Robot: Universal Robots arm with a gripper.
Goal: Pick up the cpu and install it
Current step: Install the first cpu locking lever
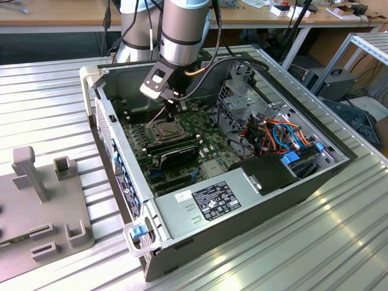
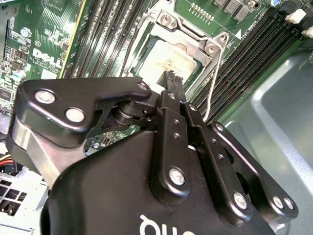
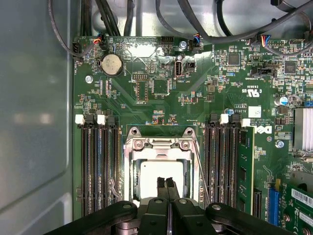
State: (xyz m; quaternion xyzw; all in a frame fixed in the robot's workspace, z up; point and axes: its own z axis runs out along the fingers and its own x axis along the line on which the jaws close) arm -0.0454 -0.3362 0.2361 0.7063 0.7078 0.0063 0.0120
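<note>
Your claw (image 3: 166,182) is pinched narrow, fingertips together with nothing between them, pointing down inside the open computer case (image 1: 273,212) on the table (image 1: 48,91). The cpu (image 3: 151,178) lies flat in the socket frame (image 3: 157,144) right under the tips; can't tell if they touch it. On either side of the claw run memory slots (image 3: 98,166), and the coin battery (image 3: 112,64) sits past the socket from the claw.
</note>
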